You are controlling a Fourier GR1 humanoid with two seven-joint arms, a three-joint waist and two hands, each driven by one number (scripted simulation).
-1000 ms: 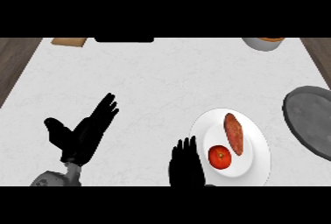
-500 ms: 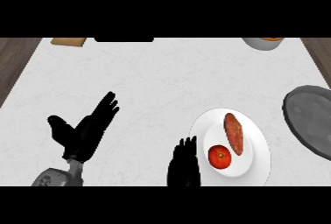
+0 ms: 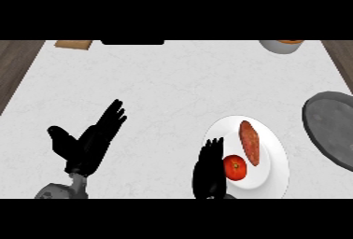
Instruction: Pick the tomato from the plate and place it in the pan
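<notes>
A red tomato (image 3: pixel 234 167) lies on the near part of a white plate (image 3: pixel 272 149), beside a long reddish-brown sweet potato. My right hand (image 3: pixel 209 170) comes in from the lower edge, fingers straight, its edge close against the tomato's left side over the plate's left rim. The grey pan (image 3: pixel 334 127) sits at the right edge, cut off by the frame, just right of the plate. My left hand (image 3: pixel 88 141) rests open at the lower left, fingers pointing up and to the right.
A grey bowl (image 3: pixel 283 45) with something orange in it stands at the far right. A wooden board (image 3: pixel 74 44) and a dark object (image 3: pixel 133 42) lie along the far edge. Brown floor shows past the counter's left side.
The right hand has crept slightly up and right toward the tomato. The left hand and the objects have stayed put.
</notes>
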